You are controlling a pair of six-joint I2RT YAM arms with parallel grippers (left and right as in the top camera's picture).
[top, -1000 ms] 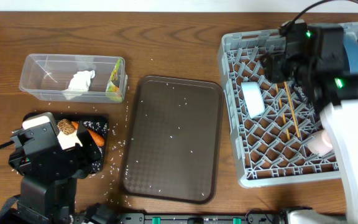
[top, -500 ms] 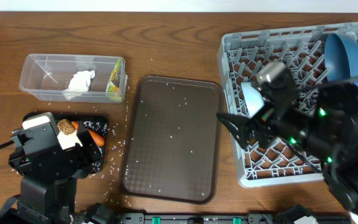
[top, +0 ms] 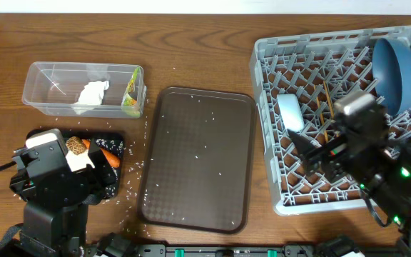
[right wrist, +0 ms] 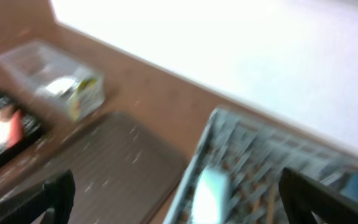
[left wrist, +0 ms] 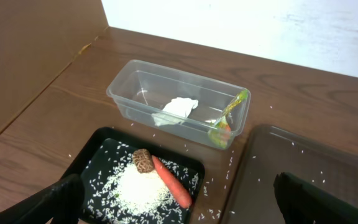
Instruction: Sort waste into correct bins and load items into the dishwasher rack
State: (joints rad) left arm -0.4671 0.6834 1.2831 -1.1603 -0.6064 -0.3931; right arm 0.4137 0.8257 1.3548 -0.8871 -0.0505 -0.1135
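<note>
The clear tub (top: 48, 80) holds the white napkin (top: 93, 93) and the yellow-green wrapper (top: 130, 97); all three also show in the left wrist view (left wrist: 178, 107). The black tray (top: 114, 140) holds the carrot (top: 110, 157), the brown lump (top: 75, 145) and a rice pile (left wrist: 138, 186). The grey rack (top: 270, 61) holds the dark-blue dish (top: 391, 64), white bowl (top: 290, 114) and chopsticks (top: 329, 107). Both cups are hidden. My left gripper (left wrist: 179, 190) is open above the black tray. My right gripper (top: 307, 151) is open and empty over the rack's front half.
The brown serving tray (top: 198, 157) lies between the bins and the rack, dotted with loose rice grains. More grains lie on the table by the black tray (top: 135, 171). The right wrist view is motion-blurred; it shows the rack (right wrist: 229, 143) and the tray.
My right arm swung from the rack's back, out over the serving tray's right edge, then back over the rack's front. It now covers the pink cup. The left arm stayed still.
</note>
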